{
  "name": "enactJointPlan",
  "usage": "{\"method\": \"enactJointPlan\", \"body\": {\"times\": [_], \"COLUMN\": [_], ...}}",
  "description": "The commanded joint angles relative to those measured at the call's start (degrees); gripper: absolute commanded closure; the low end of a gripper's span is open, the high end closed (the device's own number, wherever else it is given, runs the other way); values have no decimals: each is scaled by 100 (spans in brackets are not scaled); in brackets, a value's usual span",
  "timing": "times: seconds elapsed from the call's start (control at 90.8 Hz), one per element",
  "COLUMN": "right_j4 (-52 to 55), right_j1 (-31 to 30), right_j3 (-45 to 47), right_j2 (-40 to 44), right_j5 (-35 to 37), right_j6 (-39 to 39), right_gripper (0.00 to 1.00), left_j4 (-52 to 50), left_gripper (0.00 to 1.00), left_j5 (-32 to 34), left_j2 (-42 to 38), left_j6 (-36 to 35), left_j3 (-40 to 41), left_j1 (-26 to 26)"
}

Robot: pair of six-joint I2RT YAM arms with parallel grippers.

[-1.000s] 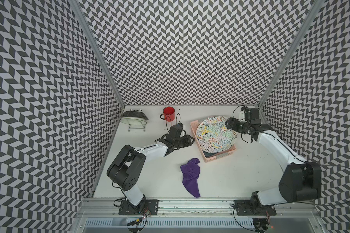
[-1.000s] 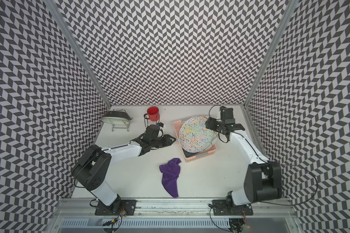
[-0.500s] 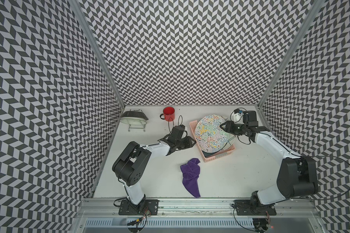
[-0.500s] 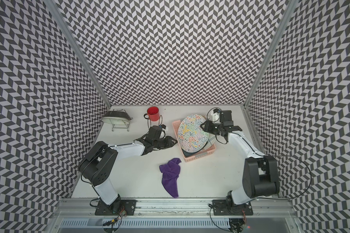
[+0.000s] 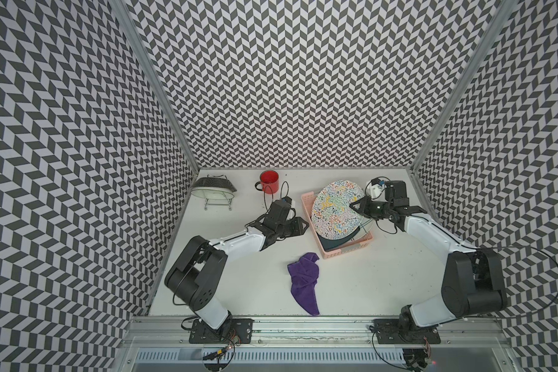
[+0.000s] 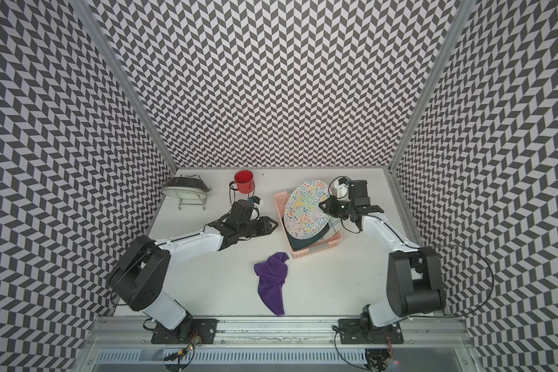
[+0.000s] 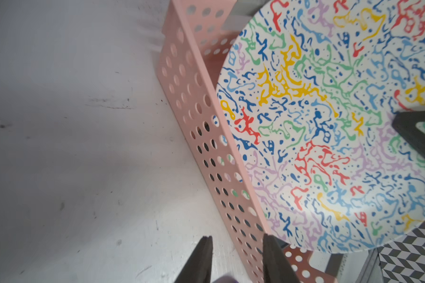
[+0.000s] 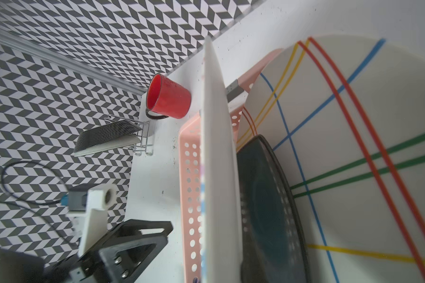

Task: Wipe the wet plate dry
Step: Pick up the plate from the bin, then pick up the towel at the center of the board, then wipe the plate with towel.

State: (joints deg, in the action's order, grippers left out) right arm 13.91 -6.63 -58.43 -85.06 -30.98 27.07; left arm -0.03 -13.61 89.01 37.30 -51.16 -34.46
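Note:
The plate (image 5: 337,209) (image 6: 306,209) has a colourful squiggle pattern and stands tilted up on edge in the pink basket (image 5: 345,251). My right gripper (image 5: 355,206) (image 6: 322,204) is shut on its right rim. One of its dark fingers (image 7: 415,132) lies over the plate's face (image 7: 329,122) in the left wrist view. The right wrist view shows the plate (image 8: 216,147) edge-on. My left gripper (image 5: 303,224) (image 7: 238,241) is open, low by the basket's left wall (image 7: 196,110), holding nothing I can make out. A purple cloth (image 5: 303,277) (image 6: 271,277) lies crumpled on the table nearer the front.
Under the tilted plate the basket holds a dark plate (image 8: 268,208) and a white plate with coloured stripes (image 8: 353,122). A red mug (image 5: 269,181) (image 8: 169,98) stands at the back. A wire rack with a dish (image 5: 213,190) is at the back left.
My right gripper has closed on the plate's rim and tipped the plate up, more toward the left. The left gripper has barely moved.

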Motion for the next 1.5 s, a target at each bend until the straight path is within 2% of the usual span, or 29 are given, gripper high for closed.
{"method": "enactJointPlan", "body": {"times": [0.0,0.143,0.275,0.397,0.507,0.595,0.694,0.76,0.837,0.848,0.903,1.013,1.102,1.168,1.256,1.366,1.487], "right_j4": [-580,-877,-808,-664,-567,-540,-496,-427,-346,-341,-341,-457,-673,-1057,-1860,-3033,-3754], "right_j1": [-12,-12,-26,-115,-215,-263,-282,-294,-318,-319,-318,-333,-480,-700,-1168,-1593,-1982], "right_j3": [-264,-87,34,99,110,166,226,211,213,220,277,430,593,769,1107,1394,1412], "right_j2": [833,1591,1999,2206,2285,2394,2516,2596,2682,2693,2754,2801,2808,2822,2825,2749,2601], "right_j5": [357,557,588,548,523,576,585,580,604,612,643,413,75,-224,-432,-606,-467], "right_j6": [144,495,748,816,822,870,929,951,941,941,947,1020,1151,1321,1768,2703,3134], "right_gripper": [99,100,100,100,100,100,100,100,100,100,100,100,100,100,100,100,100], "left_j4": [-725,-1813,-2523,-2483,-2313,-2352,-2409,-2390,-2470,-2499,-2753,-3152,-2793,-2320,-2164,-2515,-2615], "left_gripper": [62,61,60,54,45,45,56,72,99,100,100,100,100,100,100,100,100], "left_j5": [830,2429,3873,4125,4065,4108,4192,4225,4238,4250,4334,4396,4519,4354,3919,3734,3493], "left_j2": [-823,-1546,-1813,-1557,-799,-41,590,747,626,560,153,-1551,-2807,-3295,-3312,-2767,-2383], "left_j6": [-591,-1061,-508,-336,-416,-351,-181,-21,227,266,484,671,97,-486,-1028,-1465,-1458], "left_j3": [116,92,506,834,803,644,503,488,465,453,348,70,-184,-416,-927,-1456,-1481], "left_j1": [-345,-1625,-2731,-3297,-3580,-3681,-3692,-3666,-3568,-3542,-3332,-2529,-2048,-1743,-1379,-1239,-1213]}}
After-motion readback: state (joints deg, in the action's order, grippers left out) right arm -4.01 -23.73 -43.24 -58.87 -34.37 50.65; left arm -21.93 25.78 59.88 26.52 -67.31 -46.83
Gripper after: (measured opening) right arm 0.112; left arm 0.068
